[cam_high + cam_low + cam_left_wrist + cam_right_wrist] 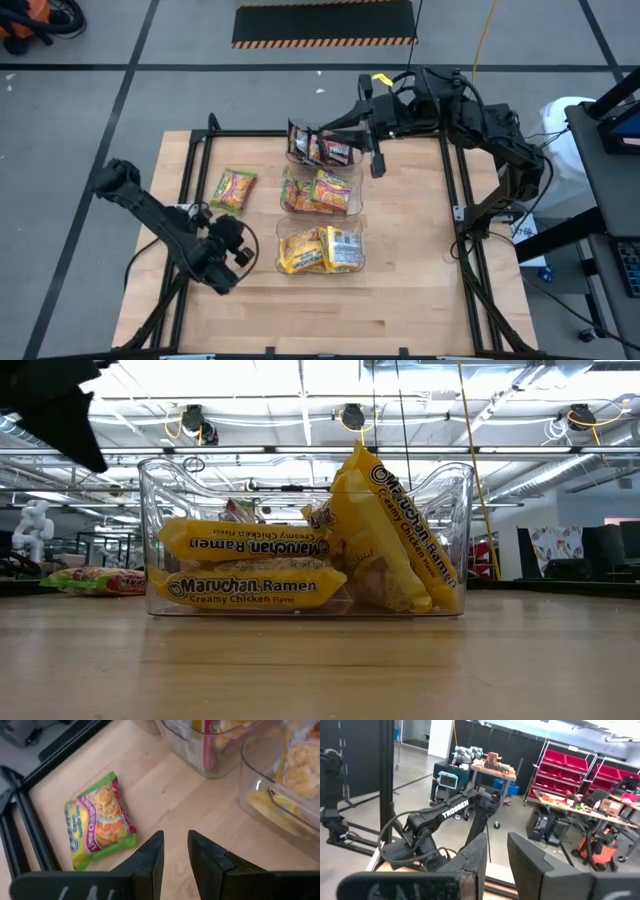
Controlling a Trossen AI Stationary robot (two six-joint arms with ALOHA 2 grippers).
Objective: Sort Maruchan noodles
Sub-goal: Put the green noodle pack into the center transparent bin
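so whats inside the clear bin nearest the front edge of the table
The nearest clear bin holds yellow Creamy Chicken packets: two lie flat and stacked, others lean upright at one end. They partly cover one another, so a full count isn't possible.

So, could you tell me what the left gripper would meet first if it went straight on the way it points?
Probably bare table: the left gripper aims between the loose green packet and the clear bins; depth is unclear.

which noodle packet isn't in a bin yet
The green-and-yellow packet lying flat on the bare table, left of the middle bin. Every other packet sits inside one of the three clear bins.
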